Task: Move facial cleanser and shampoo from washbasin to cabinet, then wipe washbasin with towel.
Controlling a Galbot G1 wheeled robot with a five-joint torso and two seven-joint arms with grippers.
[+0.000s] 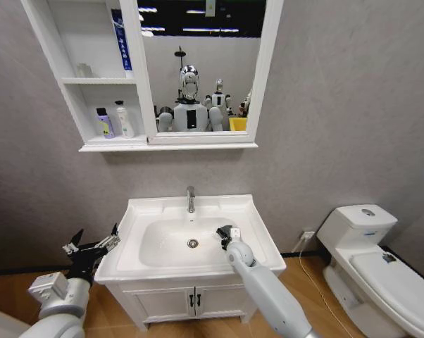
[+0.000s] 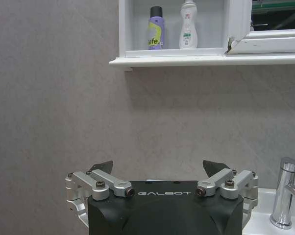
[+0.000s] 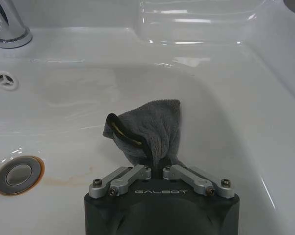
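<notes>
Item: wiping stage, my own two arms.

My right gripper (image 3: 157, 169) is clamped on the towel (image 3: 150, 127), one dark bunched cloth with a yellow-green edge, pressed to the inner wall of the washbasin (image 1: 258, 236) at about 3 o'clock from the drain (image 1: 192, 243).

My left gripper (image 1: 92, 245) has its jaws spread and nothing in them; it is parked off the basin's edge at 9 o'clock.

Technique, as I judge it: keep the cloth flat against the ceramic with light downward pressure, sweep from the wall toward the drain and around it, steer clear of the faucet (image 1: 191, 199) at 12 o'clock, and cover the faint brownish ring by the drain.

Count:
- Washbasin: one. Faucet: one. Drain: one.
- Towel: one.
- Cabinet (image 1: 92, 81): one, at 12 o'clock above the basin.
- Bottles on its lowest shelf: two, a purple bottle (image 2: 156, 28) and a white bottle (image 2: 187, 24), side by side, so the moving looks done.
- Blue tube (image 1: 121, 39) on the top shelf: one.
</notes>
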